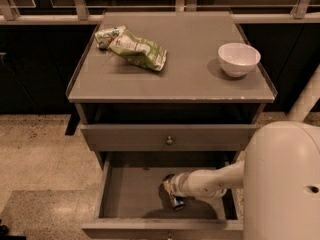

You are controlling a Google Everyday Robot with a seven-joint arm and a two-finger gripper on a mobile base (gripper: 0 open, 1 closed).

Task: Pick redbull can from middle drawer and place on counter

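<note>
The middle drawer [127,196] is pulled open below the closed drawer, showing its flat grey floor. The redbull can [176,202], dark blue and silver, is inside it near the middle, tilted, with its upper part hidden by the gripper. My gripper [169,188] reaches into the drawer from the right on a white arm and sits right on top of the can, touching it. The counter [195,69] is the grey cabinet top above.
A green and white snack bag [134,47] lies at the counter's back left. A white bowl [239,59] stands at its right. The closed drawer [170,137] with a round knob sits over the open one. My white body [282,184] fills the lower right.
</note>
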